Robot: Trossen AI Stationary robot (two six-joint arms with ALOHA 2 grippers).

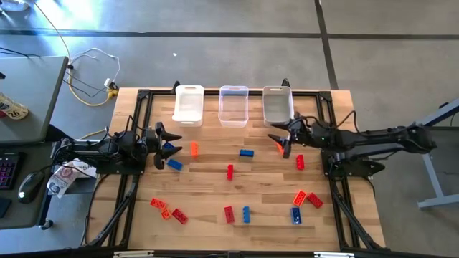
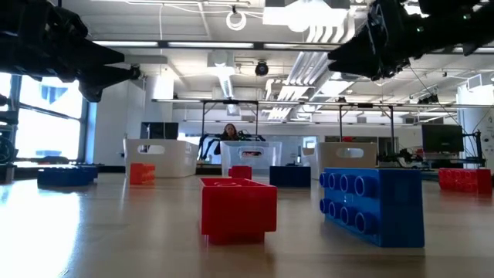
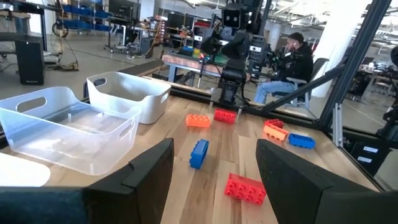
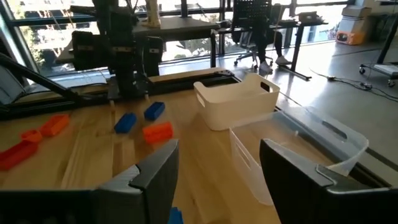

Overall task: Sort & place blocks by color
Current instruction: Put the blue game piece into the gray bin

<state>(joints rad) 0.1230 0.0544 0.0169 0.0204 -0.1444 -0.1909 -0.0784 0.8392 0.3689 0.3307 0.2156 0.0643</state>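
Observation:
Small orange, red and blue blocks lie scattered flat on the wooden table [image 1: 215, 186]. My left gripper [image 1: 169, 147] hangs open and empty above the table's left side, over two blue blocks [image 1: 174, 165]. An orange block [image 1: 194, 149] lies just right of it. My right gripper [image 1: 280, 143] hangs open and empty at the right, near the right bin [image 1: 277, 105], over an orange block [image 1: 279, 147]. Both grippers show high above the table in the low view, the left gripper [image 2: 116, 73] and the right gripper [image 2: 347, 54]. Each wrist view shows its own fingers wide apart: the left fingers [image 3: 149, 171] and the right fingers [image 4: 155, 174].
Three bins stand in a row at the far edge: left [image 1: 188, 104], middle [image 1: 234, 105] and right. More blocks lie toward the near edge: red and orange [image 1: 167, 211], red [image 1: 229, 213], blue [image 1: 246, 213], blue [image 1: 295, 215], orange and red [image 1: 307, 198]. A person sits beyond the table [image 3: 298, 59].

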